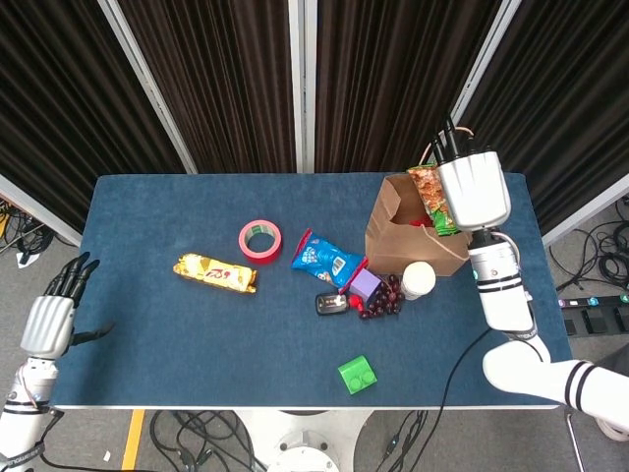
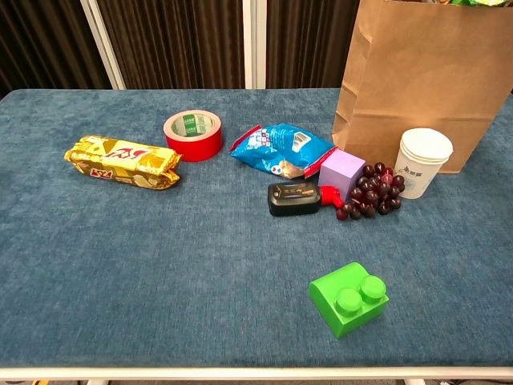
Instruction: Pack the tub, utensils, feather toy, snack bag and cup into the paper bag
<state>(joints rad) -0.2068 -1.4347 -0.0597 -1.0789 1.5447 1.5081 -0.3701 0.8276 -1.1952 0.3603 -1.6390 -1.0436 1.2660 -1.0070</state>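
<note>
The brown paper bag (image 1: 398,243) stands open at the table's right; the chest view shows its front wall (image 2: 417,88). My right hand (image 1: 473,189) hovers over the bag's right edge. It has let go of an orange-and-green snack bag (image 1: 430,197) that hangs over the opening. A sliver of that snack bag (image 2: 469,2) peeks above the bag's rim in the chest view. A white paper cup (image 1: 418,279) (image 2: 423,163) stands upright in front of the bag. My left hand (image 1: 47,321) is off the table's front left corner, fingers spread and holding nothing.
On the blue table lie a red tape roll (image 1: 260,241), a gold biscuit packet (image 1: 215,273), a blue snack packet (image 1: 327,259), a purple block (image 1: 366,285), dark grapes (image 1: 382,299), a black key fob (image 1: 331,303) and a green brick (image 1: 357,375).
</note>
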